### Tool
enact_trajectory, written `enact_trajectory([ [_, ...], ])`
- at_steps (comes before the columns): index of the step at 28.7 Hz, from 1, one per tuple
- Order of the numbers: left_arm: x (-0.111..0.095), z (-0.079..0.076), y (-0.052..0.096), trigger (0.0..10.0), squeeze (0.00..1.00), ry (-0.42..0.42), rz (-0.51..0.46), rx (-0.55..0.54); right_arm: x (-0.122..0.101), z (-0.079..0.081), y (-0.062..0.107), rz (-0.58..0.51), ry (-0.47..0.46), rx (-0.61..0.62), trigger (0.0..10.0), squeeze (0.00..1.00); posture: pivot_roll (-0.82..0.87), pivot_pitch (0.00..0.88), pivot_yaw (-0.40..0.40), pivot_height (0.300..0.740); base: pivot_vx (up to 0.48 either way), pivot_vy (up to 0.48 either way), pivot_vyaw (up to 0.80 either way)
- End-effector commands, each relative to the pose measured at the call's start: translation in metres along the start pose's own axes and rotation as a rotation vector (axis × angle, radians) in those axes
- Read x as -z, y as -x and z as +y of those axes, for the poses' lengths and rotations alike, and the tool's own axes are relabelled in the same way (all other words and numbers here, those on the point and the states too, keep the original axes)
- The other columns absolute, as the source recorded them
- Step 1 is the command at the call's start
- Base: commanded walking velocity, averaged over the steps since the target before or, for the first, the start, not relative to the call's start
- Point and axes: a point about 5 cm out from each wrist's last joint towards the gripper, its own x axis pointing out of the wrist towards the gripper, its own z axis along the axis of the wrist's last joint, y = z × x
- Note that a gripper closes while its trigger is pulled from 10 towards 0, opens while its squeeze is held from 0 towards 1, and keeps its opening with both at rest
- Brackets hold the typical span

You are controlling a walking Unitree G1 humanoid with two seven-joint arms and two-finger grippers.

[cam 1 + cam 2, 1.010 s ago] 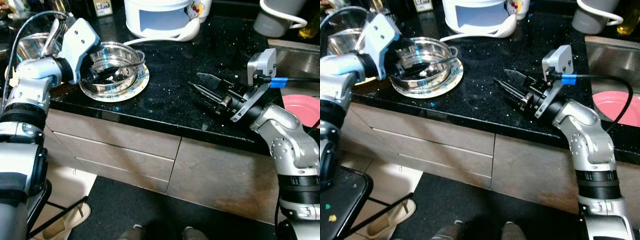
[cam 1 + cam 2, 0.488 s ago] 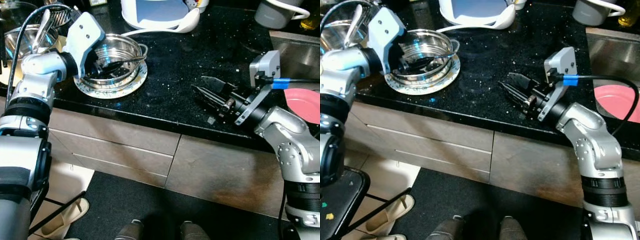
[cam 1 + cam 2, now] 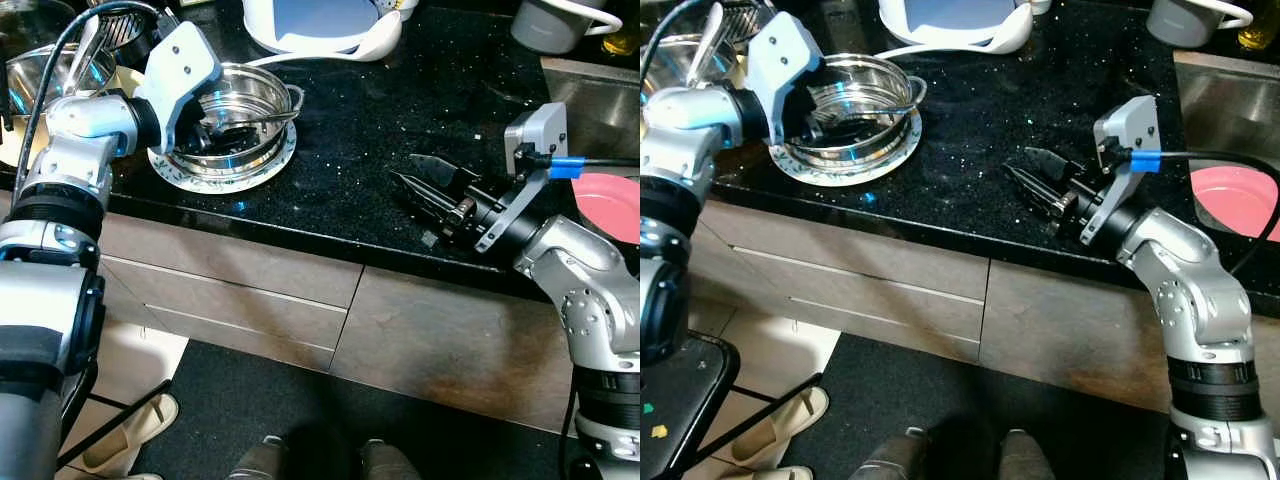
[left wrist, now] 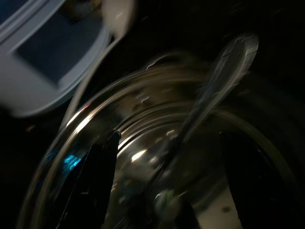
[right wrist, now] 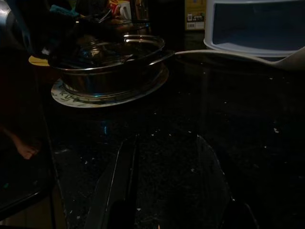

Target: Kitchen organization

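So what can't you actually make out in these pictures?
- Whether the left end effector grips anything inside the steel bowl: its own wrist housing hides the fingertips; the left wrist view is dark and blurred.
- The pink plate in the sink: cut off by the left eye view's edge.

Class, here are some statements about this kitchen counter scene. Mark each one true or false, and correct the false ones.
1. The steel bowl sits on a patterned plate. True.
2. The left gripper hovers over the sink. False: it reaches into the steel bowl.
3. The right gripper is open above the black countertop. True.
4. The pink plate lies beside the steel bowl. False: it is far off, at the robot's right.
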Motion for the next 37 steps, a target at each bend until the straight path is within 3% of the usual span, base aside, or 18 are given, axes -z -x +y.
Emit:
enact_trajectory([
  [1, -0.019, 0.007, -0.001, 10.0, 0.0, -0.02, -0.08, 0.002, 0.002, 0.003, 0.001, -0.001, -0.016, -0.003, 10.0, 0.0, -0.08, 0.25, -0.029, 0.74, 0.0, 0.0, 0.0],
  [9, -0.055, 0.012, -0.004, 10.0, 0.0, -0.046, -0.228, 0.061, 0.001, 0.001, -0.001, -0.013, -0.018, 0.012, 10.0, 0.0, -0.08, 0.247, -0.023, 0.74, 0.0, 0.0, 0.0],
  [14, -0.053, 0.015, -0.004, 10.0, 0.0, -0.022, -0.224, 0.037, 0.0, 0.001, -0.001, -0.019, -0.021, 0.019, 10.0, 0.0, -0.07, 0.25, -0.02, 0.74, 0.0, 0.0, 0.0],
  [18, -0.049, 0.015, -0.007, 10.0, 0.0, 0.093, -0.31, -0.008, 0.0, 0.001, -0.001, -0.023, -0.027, 0.023, 10.0, 0.0, -0.07, 0.254, -0.021, 0.74, 0.0, 0.0, 0.0],
  [25, -0.033, 0.006, -0.018, 10.0, 0.0, 0.155, -0.278, -0.074, -0.001, 0.002, 0.0, -0.024, -0.032, 0.022, 10.0, 0.0, -0.08, 0.263, -0.022, 0.74, 0.0, 0.0, 0.0],
  [32, -0.03, -0.004, -0.032, 10.0, 0.0, 0.187, -0.28, -0.055, -0.001, 0.003, 0.001, -0.023, -0.036, 0.024, 10.0, 0.0, -0.08, 0.269, -0.022, 0.74, 0.0, 0.0, 0.0],
  [37, -0.033, -0.02, -0.048, 10.0, 0.0, 0.179, -0.266, 0.05, 0.0, 0.003, 0.001, -0.023, -0.039, 0.029, 10.0, 0.0, -0.09, 0.275, -0.015, 0.74, 0.0, 0.0, 0.0],
])
